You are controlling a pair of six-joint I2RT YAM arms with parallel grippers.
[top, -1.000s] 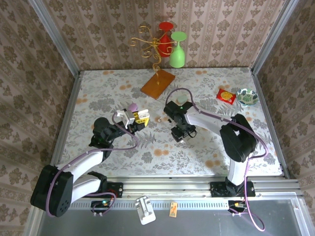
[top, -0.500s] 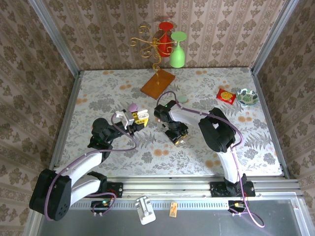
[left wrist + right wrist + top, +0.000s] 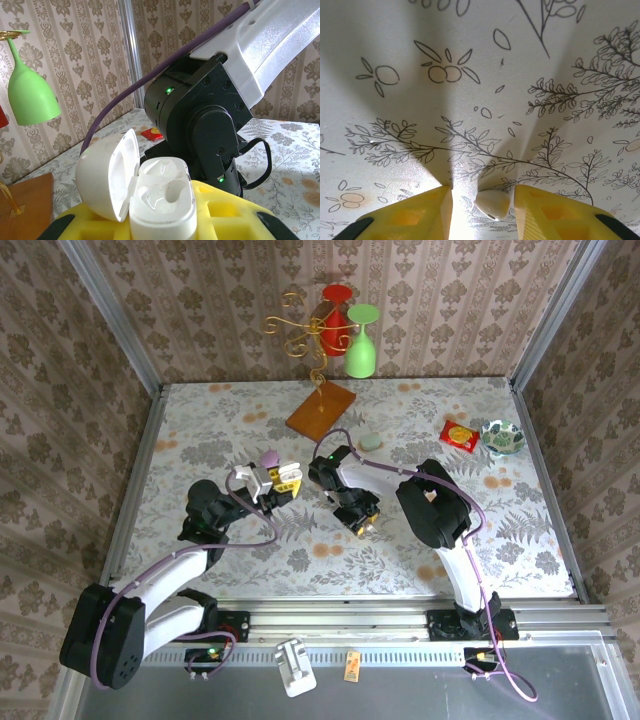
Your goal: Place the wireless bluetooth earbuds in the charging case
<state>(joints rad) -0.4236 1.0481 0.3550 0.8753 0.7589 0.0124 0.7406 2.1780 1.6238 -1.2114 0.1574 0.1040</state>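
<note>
Your left fingers (image 3: 100, 227) clamp open charging case (image 3: 160, 200), toward left edge of table (image 3: 470, 65). Your right fingers (image 3: 415, 215) stand apart astride one earbud (image 3: 492, 204) lying on table midway between side edges; gap beside one finger.

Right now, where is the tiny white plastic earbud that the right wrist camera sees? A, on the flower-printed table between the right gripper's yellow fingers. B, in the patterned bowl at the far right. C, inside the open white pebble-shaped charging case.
A: the earbud lies on the table between the yellow fingers of the right gripper; the open charging case looks empty.
</note>
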